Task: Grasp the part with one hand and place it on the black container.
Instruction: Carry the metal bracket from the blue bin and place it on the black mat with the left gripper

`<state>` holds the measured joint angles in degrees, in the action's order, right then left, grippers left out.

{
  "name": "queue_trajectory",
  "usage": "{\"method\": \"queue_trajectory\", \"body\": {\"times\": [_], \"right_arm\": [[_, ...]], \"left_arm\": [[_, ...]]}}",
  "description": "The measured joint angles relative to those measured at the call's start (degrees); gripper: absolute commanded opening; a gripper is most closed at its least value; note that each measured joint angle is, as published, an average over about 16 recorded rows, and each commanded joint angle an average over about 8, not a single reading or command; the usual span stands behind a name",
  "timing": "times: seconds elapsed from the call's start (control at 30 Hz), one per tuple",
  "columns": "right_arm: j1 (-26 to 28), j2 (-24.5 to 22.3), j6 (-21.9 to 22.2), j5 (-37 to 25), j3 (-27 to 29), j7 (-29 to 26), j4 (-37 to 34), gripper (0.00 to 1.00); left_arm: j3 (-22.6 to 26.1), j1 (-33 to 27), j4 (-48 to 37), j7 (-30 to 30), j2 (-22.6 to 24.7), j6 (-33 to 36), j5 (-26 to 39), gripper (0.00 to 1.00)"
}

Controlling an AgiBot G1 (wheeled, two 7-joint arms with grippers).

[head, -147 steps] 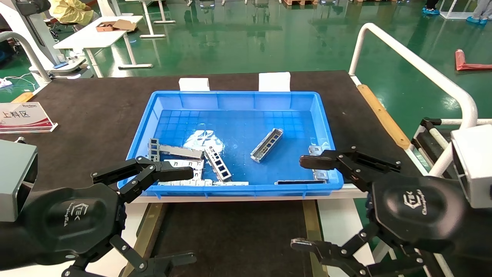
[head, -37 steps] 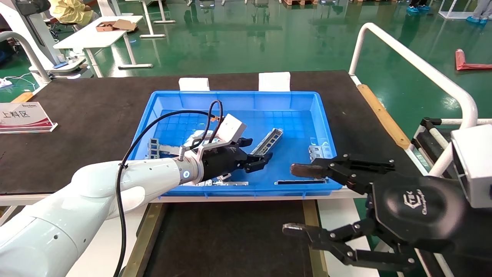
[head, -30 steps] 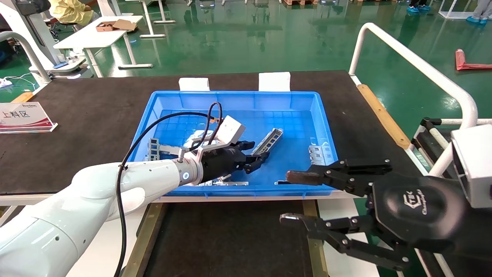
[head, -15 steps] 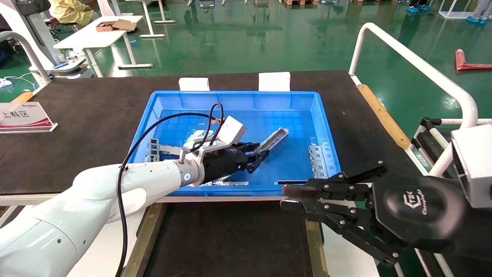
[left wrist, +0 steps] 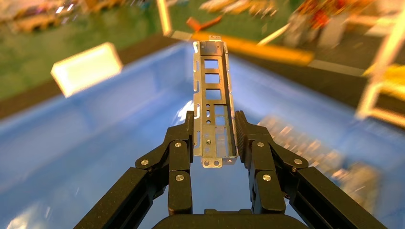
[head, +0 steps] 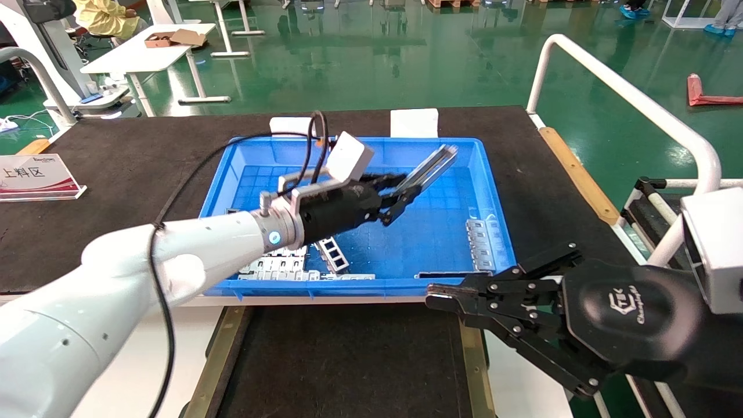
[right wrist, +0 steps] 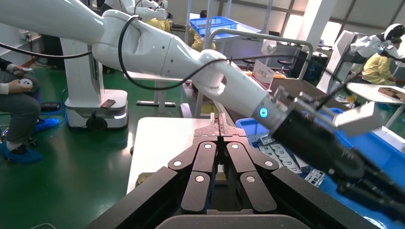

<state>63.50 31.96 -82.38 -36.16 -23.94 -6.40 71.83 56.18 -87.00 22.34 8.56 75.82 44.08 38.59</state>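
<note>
My left gripper (head: 400, 194) is shut on the part (head: 432, 166), a slim grey metal channel strip, and holds it tilted in the air above the blue crate (head: 493, 191). In the left wrist view the part (left wrist: 212, 90) stands out between the two black fingers (left wrist: 180, 143), gripped near its lower end at my left gripper (left wrist: 214, 138). The black container (head: 342, 360), a flat dark tray with olive-tan rails, lies at the near edge below the crate. My right gripper (head: 432, 302) is shut and empty, low at the right, near the crate's front right corner.
Several other grey metal pieces lie in the crate: slotted plates (head: 278, 267), a short ladder-like piece (head: 334, 255), a plate at the right wall (head: 480, 244). Two white blocks (head: 413, 122) stand behind the crate. A white rail (head: 627, 98) runs along the right. A sign (head: 35, 174) stands at far left.
My left gripper has closed on the part and lifted it up and back above the crate. My right gripper has closed.
</note>
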Motion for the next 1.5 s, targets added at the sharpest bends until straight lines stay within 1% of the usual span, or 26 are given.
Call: {"method": "queue_trajectory", "body": {"times": [0.2,0.37,0.5,0.6,0.8,0.97,1.1,1.3,1.5], "right_arm": [[0.0,0.0,0.0,0.0,0.0,0.0,0.0,0.0],[0.0,0.0,0.0,0.0,0.0,0.0,0.0,0.0],[0.0,0.0,0.0,0.0,0.0,0.0,0.0,0.0],[0.0,0.0,0.0,0.0,0.0,0.0,0.0,0.0],[0.0,0.0,0.0,0.0,0.0,0.0,0.0,0.0],[0.0,0.0,0.0,0.0,0.0,0.0,0.0,0.0],[0.0,0.0,0.0,0.0,0.0,0.0,0.0,0.0],[0.0,0.0,0.0,0.0,0.0,0.0,0.0,0.0],[0.0,0.0,0.0,0.0,0.0,0.0,0.0,0.0]], "left_arm": [[-2.3,0.2,1.5,3.4,-3.0,9.6,-3.5,0.0],[-3.5,2.3,5.5,4.7,-6.7,16.1,-5.7,0.0],[-3.8,5.5,11.4,4.7,-10.2,18.8,-6.6,0.0],[-3.8,8.6,17.2,4.3,-13.2,18.8,-7.0,0.0],[-3.2,16.6,30.8,2.8,-19.7,14.5,-7.2,0.0],[-2.1,23.8,40.9,0.9,-24.3,7.8,-7.0,0.0],[-1.1,29.3,46.2,-0.6,-26.9,1.7,-6.9,0.0],[0.2,36.1,48.5,-2.3,-27.7,-7.0,-7.3,0.0],[0.1,40.5,45.8,-3.4,-25.4,-14.0,-8.8,0.0]]}}
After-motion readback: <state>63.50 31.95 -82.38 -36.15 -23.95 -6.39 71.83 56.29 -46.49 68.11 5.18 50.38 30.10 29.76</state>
